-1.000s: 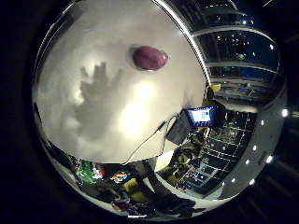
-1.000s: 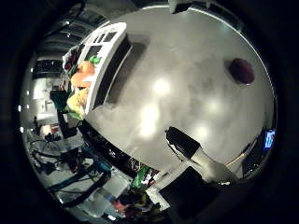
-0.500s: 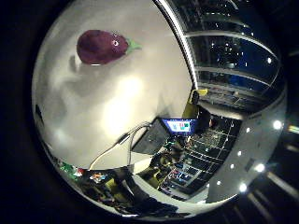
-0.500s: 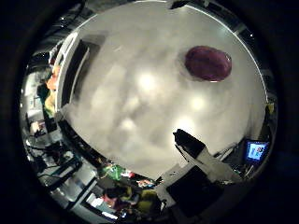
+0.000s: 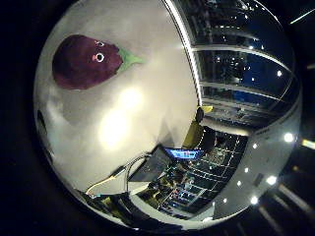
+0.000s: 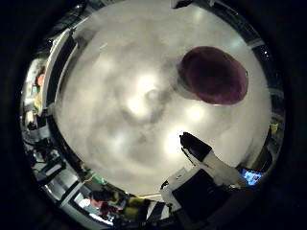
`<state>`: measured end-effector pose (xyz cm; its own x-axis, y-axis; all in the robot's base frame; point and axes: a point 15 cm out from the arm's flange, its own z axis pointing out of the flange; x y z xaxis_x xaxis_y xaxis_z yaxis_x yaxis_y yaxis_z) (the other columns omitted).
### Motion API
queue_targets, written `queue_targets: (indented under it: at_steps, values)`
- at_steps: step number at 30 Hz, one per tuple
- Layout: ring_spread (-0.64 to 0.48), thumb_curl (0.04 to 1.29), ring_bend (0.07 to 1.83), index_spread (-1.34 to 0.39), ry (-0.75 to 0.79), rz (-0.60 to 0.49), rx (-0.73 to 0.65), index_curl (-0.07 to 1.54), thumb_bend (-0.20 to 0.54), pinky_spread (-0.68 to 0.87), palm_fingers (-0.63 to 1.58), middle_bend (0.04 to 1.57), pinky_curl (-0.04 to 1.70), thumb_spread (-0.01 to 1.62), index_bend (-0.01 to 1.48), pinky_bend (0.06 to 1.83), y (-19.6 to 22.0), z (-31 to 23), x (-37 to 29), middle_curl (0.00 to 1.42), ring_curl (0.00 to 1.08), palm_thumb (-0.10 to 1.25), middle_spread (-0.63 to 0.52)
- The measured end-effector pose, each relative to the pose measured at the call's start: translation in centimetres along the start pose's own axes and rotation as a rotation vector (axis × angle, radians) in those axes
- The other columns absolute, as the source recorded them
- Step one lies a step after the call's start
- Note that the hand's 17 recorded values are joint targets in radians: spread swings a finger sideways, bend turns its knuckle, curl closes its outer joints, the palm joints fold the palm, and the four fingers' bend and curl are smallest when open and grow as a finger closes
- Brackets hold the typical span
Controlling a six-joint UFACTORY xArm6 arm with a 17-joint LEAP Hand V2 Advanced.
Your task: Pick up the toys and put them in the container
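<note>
A purple eggplant toy (image 5: 87, 61) with a green stem and a round eye lies on the white table (image 5: 148, 128). It fills a good part of the right thumb side palm view (image 6: 213, 75), so it is close under the palm. A white and black part of my hand (image 6: 206, 165) shows at the edge of the right thumb side palm view. The container (image 6: 56, 69), a white tray, stands at the table's far edge, away from the eggplant.
The table's edge (image 5: 185, 69) runs close past the eggplant's stem side. Beyond it are shelves and a lit screen (image 5: 183, 153). Cluttered room items lie beyond the tray side of the table.
The eggplant has grown much larger in both views: the hand has come down closer to it. The tray has slid toward the picture's edge.
</note>
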<state>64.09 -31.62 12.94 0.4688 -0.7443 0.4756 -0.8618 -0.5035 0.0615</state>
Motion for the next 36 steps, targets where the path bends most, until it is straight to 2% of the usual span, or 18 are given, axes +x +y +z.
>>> queue_targets:
  at_steps: [7,10,11,12,13,14,15,16,18,19,20,21,22,25,31,36]
  values:
    - [0.11,0.43,0.33,-0.40,0.013,-0.021,0.047,0.23,-0.025,0.38,0.06,0.21,0.32,0.90,0.15,0.50,-2.0,1.4,-1.1,0.29,0.28,0.87,0.01]
    - [0.01,0.43,0.40,-0.40,0.012,-0.028,0.049,0.23,-0.026,0.37,0.24,0.25,0.32,0.89,0.16,0.52,-2.3,1.7,-1.4,0.31,0.29,0.87,-0.05]
    - [-0.06,0.43,0.48,-0.41,0.014,-0.028,0.052,0.24,-0.026,0.32,0.44,0.30,0.31,0.89,0.19,0.52,-2.3,1.7,-1.4,0.33,0.30,0.88,-0.09]
    - [-0.18,0.43,0.63,-0.44,0.015,-0.026,0.054,0.23,-0.026,0.17,0.77,0.40,0.30,0.89,0.15,0.56,-2.3,1.8,-1.3,0.35,0.32,0.88,-0.17]
    - [-0.26,0.43,0.71,-0.45,0.019,-0.024,0.060,0.23,-0.028,0.04,0.81,0.46,0.30,0.89,0.14,0.58,-2.3,1.8,-1.1,0.38,0.35,0.87,-0.23]
    - [-0.31,0.42,0.82,-0.48,0.026,-0.026,0.070,0.21,-0.035,-0.21,1.19,0.59,0.32,0.89,0.15,0.73,-2.5,1.7,-0.9,0.43,0.38,0.85,-0.27]
    - [-0.31,0.42,0.83,-0.48,0.031,-0.024,0.076,0.22,-0.034,-0.24,1.18,0.61,0.34,0.89,0.16,0.75,-2.4,1.7,-0.6,0.44,0.39,0.85,-0.28]
    - [-0.29,0.42,0.90,-0.48,0.037,-0.022,0.080,0.31,-0.036,-0.35,1.48,0.79,0.38,0.91,0.37,0.80,-2.0,1.8,-0.1,0.51,0.45,0.83,-0.26]
    - [-0.28,0.41,0.95,-0.46,0.042,-0.027,0.079,0.36,-0.035,-0.37,1.49,0.85,0.40,0.91,0.49,0.85,-1.6,1.6,0.4,0.53,0.47,0.82,-0.24]
    - [-0.25,0.41,1.02,-0.41,0.042,-0.033,0.074,0.44,-0.033,-0.35,1.54,0.92,0.44,0.92,0.69,0.93,-1.3,1.4,0.6,0.56,0.49,0.80,-0.22]
    - [-0.25,0.41,1.04,-0.40,0.041,-0.032,0.070,0.46,-0.032,-0.35,1.53,0.93,0.45,0.92,0.71,0.95,-1.0,1.3,0.8,0.57,0.50,0.80,-0.21]
    - [-0.23,0.42,1.13,-0.34,0.036,-0.033,0.060,0.53,-0.029,-0.33,1.47,1.02,0.50,0.93,0.87,1.05,-0.7,1.3,0.9,0.60,0.53,0.79,-0.19]
    - [-0.22,0.42,1.19,-0.31,0.028,-0.031,0.046,0.57,-0.027,-0.31,1.42,1.08,0.54,0.93,0.95,1.12,-0.1,1.3,1.0,0.62,0.55,0.79,-0.17]
    - [-0.19,0.43,1.30,-0.25,0.012,-0.012,0.007,0.62,-0.025,-0.26,1.31,1.19,0.62,0.94,1.08,1.22,1.9,0.8,1.7,0.65,0.59,0.79,-0.14]
    - [-0.17,0.45,1.40,-0.20,-0.019,0.047,-0.043,0.65,-0.023,-0.20,1.23,1.28,0.76,0.94,1.19,1.27,5.6,-1.7,3.6,0.65,0.60,0.82,-0.11]
    - [-0.17,0.46,1.42,-0.18,-0.123,0.093,-0.045,0.64,-0.023,-0.18,1.21,1.31,0.82,0.95,1.21,1.25,7.4,-4.3,3.1,0.64,0.59,0.84,-0.10]
